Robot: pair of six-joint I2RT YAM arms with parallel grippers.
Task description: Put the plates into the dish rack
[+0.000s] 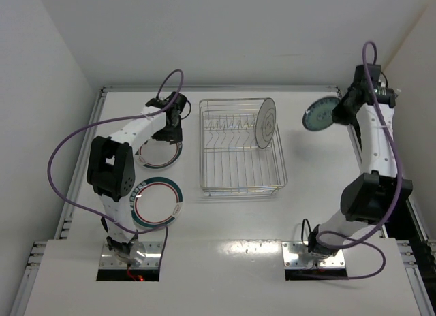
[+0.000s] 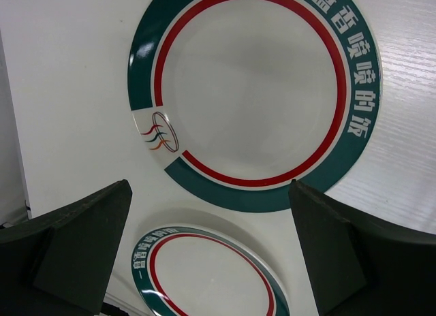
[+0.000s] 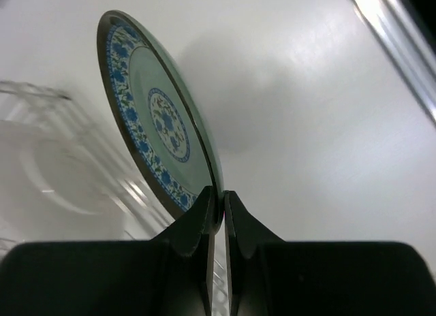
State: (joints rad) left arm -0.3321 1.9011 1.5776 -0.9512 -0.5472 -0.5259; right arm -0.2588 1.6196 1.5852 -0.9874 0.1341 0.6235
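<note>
Near white plate (image 1: 158, 201): flat on the table (image 1: 231, 227) in front of the left arm's base, not loaded.
Far white plate (image 1: 160, 151): flat on the table just behind the near one and partly hidden under the left arm, not loaded.
Left gripper (image 2: 211, 255): released, jaws spread wide, hanging above the two white plates and touching neither.
Dish rack (image 1: 242, 186): mid-table between the arms.
Grey plate (image 1: 264, 122): standing on edge at the rack's far right end. I count it as loaded.
Teal plate (image 3: 160, 118): off the table, to the right of the rack and tilted on edge.
Right gripper (image 3: 219, 197): clenched on the teal plate's right rim, a thin pinch at one spot.
Task standing: I judge one of four plates loaded and one in transit.
Risk, grip: the plate could swing or slip out of so small a hold during travel.
Risk, placement: a low approach could knock the grey plate or catch the rack's wire edge.
Risk, left side: the flat plates offer little rim, so a pinch may only push them.
</note>
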